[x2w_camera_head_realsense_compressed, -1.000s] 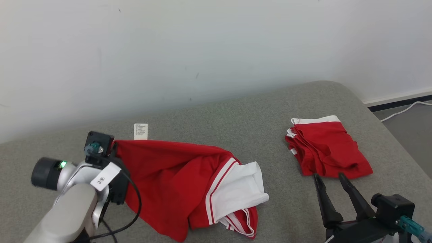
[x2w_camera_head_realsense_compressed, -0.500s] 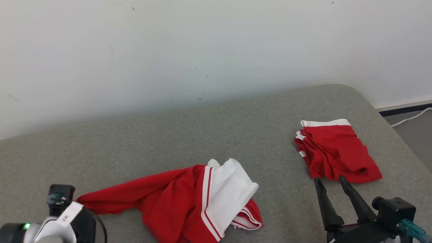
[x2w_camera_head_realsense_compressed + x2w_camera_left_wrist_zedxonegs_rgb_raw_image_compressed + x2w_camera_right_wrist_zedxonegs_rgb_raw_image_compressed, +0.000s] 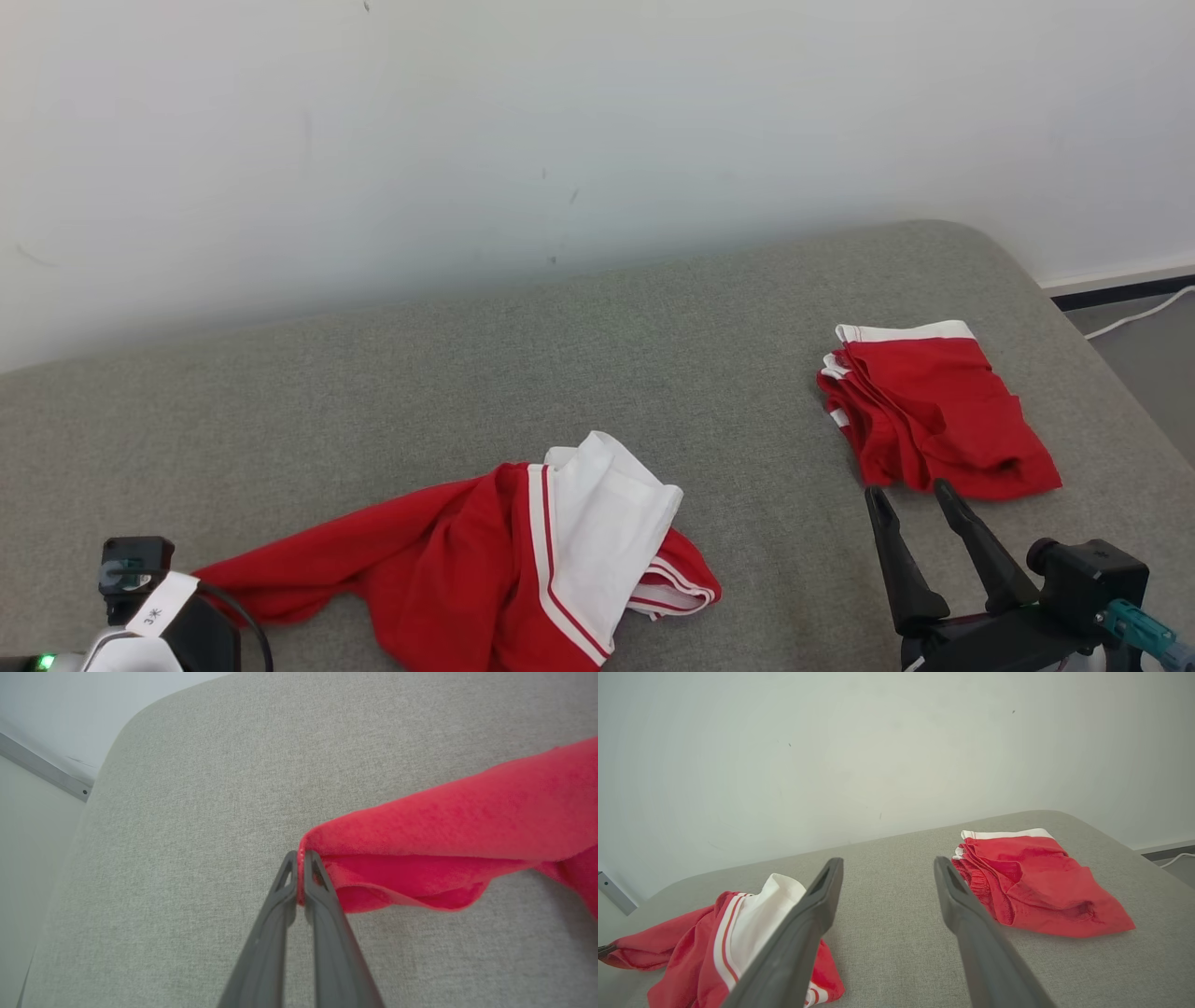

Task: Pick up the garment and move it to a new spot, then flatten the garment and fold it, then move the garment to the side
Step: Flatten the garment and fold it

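Observation:
The garment (image 3: 467, 569) is red with a white panel and red-and-white stripes. It lies crumpled on the grey padded surface (image 3: 653, 355) near the front left. My left gripper (image 3: 301, 855) is shut on its red edge (image 3: 444, 826), low over the surface, and the cloth trails off to the right of the tips. In the head view that arm's wrist (image 3: 140, 597) sits at the bottom left corner. My right gripper (image 3: 904, 490) stands open at the lower right with nothing between its fingers (image 3: 822, 905). The garment (image 3: 691, 947) lies to its left.
A second red piece with a white waistband (image 3: 934, 411) lies folded at the right, just beyond my right fingertips. A pale wall backs the surface. The surface's rounded right edge drops to the floor, where a white cable (image 3: 1139, 313) runs. A metal strip (image 3: 42, 770) lines the wall past the left edge.
My left arm has pulled back toward the front left with the garment's edge. The cloth, hanging lifted a second ago, now lies stretched on the surface. The right gripper has not moved.

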Controlling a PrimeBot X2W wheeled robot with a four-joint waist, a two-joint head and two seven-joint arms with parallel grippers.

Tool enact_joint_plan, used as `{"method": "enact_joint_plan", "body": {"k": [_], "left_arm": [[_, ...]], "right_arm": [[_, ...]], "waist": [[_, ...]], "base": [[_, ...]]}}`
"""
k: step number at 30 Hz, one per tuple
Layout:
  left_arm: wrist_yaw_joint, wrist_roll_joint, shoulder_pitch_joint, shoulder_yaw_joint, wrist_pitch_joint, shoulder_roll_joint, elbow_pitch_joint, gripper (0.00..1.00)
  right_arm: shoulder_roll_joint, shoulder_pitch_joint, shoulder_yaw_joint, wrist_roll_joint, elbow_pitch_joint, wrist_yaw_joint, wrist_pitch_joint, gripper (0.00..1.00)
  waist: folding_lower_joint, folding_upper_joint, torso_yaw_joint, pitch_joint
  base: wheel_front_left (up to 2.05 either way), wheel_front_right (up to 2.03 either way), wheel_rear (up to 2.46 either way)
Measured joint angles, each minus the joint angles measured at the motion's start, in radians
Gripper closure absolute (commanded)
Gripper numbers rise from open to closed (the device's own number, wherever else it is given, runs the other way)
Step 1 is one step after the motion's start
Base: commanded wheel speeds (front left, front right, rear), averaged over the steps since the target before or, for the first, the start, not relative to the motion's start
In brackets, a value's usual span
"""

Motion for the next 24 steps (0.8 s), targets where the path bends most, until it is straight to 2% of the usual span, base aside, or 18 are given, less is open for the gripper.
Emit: {"method": "enact_joint_plan", "body": {"k": [1,7,12,18,24], "left_arm": [[0.0,0.003,0.004,0.001,-0.001,-0.002,0.0,0.0],[0.0,0.007,0.006,0.026,-0.025,-0.018,-0.01,0.0],[0.0,0.008,0.005,0.074,-0.096,-0.026,-0.061,0.0],[0.001,0.036,0.027,0.125,-0.206,-0.072,-0.168,0.0],[0.001,0.063,0.147,0.194,-0.299,-0.125,-0.282,0.0]], "right_arm": [[0.0,-0.001,0.001,0.0,0.0,0.0,0.005,0.0],[0.0,-0.003,0.002,0.0,0.001,0.0,0.007,0.0],[0.001,-0.005,-0.011,0.005,0.019,-0.005,0.007,0.0],[0.001,-0.009,-0.026,0.023,0.055,-0.007,0.006,0.0],[0.019,-0.028,-0.045,0.036,0.087,-0.014,-0.021,0.0]], "waist": [[0.0,0.0,-0.001,0.001],[0.0,0.0,-0.003,0.007],[0.0,-0.0001,0.006,0.005],[0.0,0.0,0.038,-0.008],[0.0,0.0,0.085,-0.029]], "base": [[0.0,0.0,0.0],[0.0,0.0,0.0],[0.0,0.0,0.0],[0.0,0.0,0.0],[0.0,0.0,0.0]]}}
